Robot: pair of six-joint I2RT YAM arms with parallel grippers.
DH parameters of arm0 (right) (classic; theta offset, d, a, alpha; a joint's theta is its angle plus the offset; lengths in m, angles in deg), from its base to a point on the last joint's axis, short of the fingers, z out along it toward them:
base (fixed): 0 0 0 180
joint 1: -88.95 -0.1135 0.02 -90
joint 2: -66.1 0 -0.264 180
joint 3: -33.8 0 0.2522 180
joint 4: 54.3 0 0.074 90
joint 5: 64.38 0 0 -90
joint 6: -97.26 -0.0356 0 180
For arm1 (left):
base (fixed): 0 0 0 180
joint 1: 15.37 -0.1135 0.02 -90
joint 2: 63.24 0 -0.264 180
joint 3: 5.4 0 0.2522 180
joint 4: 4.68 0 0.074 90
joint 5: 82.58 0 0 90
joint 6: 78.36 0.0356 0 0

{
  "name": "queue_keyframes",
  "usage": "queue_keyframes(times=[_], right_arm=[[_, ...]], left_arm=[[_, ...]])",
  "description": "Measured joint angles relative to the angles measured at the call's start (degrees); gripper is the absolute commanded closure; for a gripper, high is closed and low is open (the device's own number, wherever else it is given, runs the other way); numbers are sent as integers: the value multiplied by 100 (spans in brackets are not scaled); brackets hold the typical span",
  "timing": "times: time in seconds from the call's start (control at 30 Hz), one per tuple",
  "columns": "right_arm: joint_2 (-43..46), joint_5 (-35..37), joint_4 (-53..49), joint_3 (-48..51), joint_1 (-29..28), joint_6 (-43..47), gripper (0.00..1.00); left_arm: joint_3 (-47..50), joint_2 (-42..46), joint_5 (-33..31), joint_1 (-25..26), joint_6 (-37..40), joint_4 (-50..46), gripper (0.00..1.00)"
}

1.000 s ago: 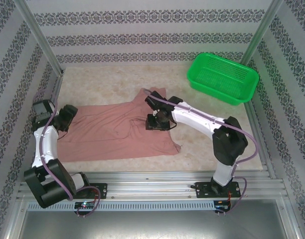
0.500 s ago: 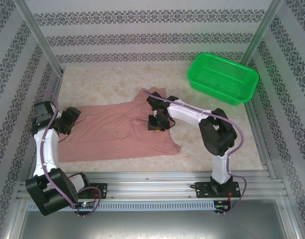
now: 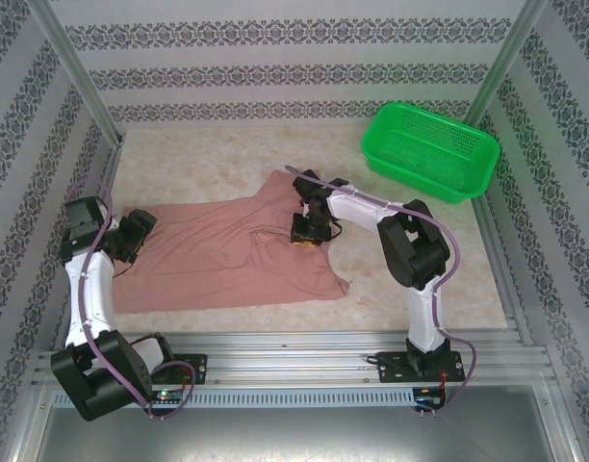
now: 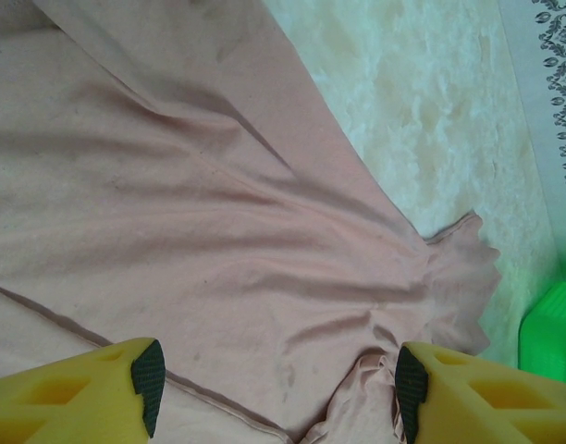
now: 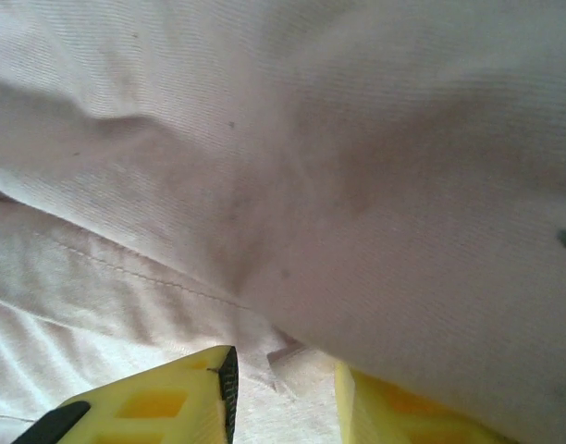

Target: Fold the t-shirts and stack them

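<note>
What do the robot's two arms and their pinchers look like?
The left arm and right arm each have smooth white tube-shaped links between chunky black joints, with a thin purple cable looping along. The left gripper and right gripper each have two blocky yellow fingers with cut-out holes and black pads.

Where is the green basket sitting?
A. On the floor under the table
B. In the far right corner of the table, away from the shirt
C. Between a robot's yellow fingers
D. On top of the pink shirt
B: the top view shows the green basket in the far right corner of the table, with bare tabletop between it and the pink t-shirt.
</note>
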State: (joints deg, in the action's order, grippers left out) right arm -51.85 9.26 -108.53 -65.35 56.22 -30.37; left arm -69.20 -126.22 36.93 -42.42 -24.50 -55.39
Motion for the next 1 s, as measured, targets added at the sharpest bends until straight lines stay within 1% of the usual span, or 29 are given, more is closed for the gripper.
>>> queue_keyframes(times=[0.13,0.33,0.37,0.4,0.43,0.47,0.57,0.63,0.7,0.83,1.0], right_arm=[[0,-68,2,0,66,-13,99],[2,-179,7,0,236,-55,100],[2,-199,7,0,264,-63,92],[2,-219,2,0,269,-83,82],[4,-232,-2,0,293,-107,74],[7,-243,-17,-2,302,-120,69],[98,-319,-55,22,306,-247,60],[254,-450,-9,122,302,-452,58],[426,-590,4,234,295,-686,58],[551,-730,0,264,284,-1062,58],[551,-785,2,337,286,-1311,59]], left_arm=[[2,0,-22,0,22,0,32],[68,13,-127,0,105,-2,32],[90,20,-140,0,125,-13,32],[111,28,-151,0,131,-20,32],[142,42,-157,0,144,-22,32],[168,55,-168,0,146,-28,32],[289,90,-166,13,144,-37,32],[380,118,-175,107,146,-42,31],[433,157,-232,332,157,-76,30],[509,404,-481,1058,205,-107,30],[949,846,-671,1670,85,-85,30]])
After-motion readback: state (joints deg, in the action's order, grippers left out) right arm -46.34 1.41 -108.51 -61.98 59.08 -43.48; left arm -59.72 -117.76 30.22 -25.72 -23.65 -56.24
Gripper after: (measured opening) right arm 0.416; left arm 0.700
